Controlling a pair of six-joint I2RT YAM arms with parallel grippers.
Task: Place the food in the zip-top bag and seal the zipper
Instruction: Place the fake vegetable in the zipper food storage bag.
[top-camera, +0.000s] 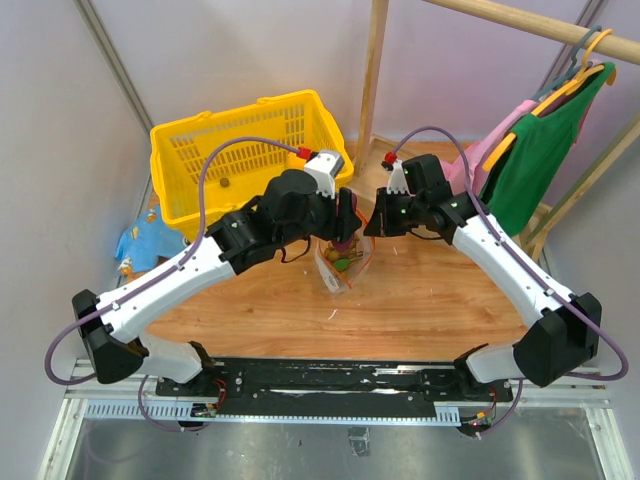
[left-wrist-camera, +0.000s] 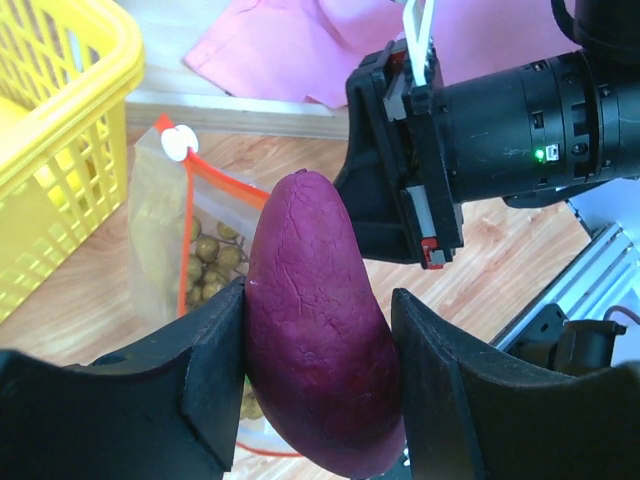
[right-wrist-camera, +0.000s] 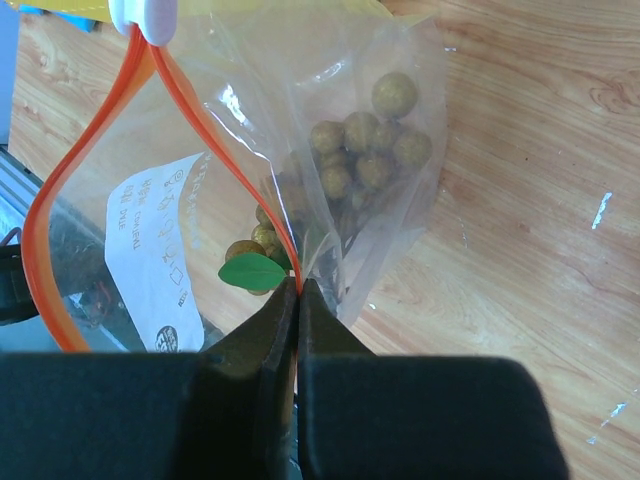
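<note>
Left wrist view: purple piece gripped beside the open bag

Left gripper (left-wrist-camera: 318, 375) clamps the dark purple piece (left-wrist-camera: 315, 320) between both fingers, close by the mouth of the zip-top bag (left-wrist-camera: 160, 250). Right gripper (right-wrist-camera: 297, 300), jaws closed, pinches one side of the red-orange zipper (right-wrist-camera: 190, 110); the mouth gapes, with the white slider (right-wrist-camera: 145, 15) at its end. Olive-brown grapes (right-wrist-camera: 365, 140) lie inside the bag, above the wooden table (right-wrist-camera: 540, 200).
</note>
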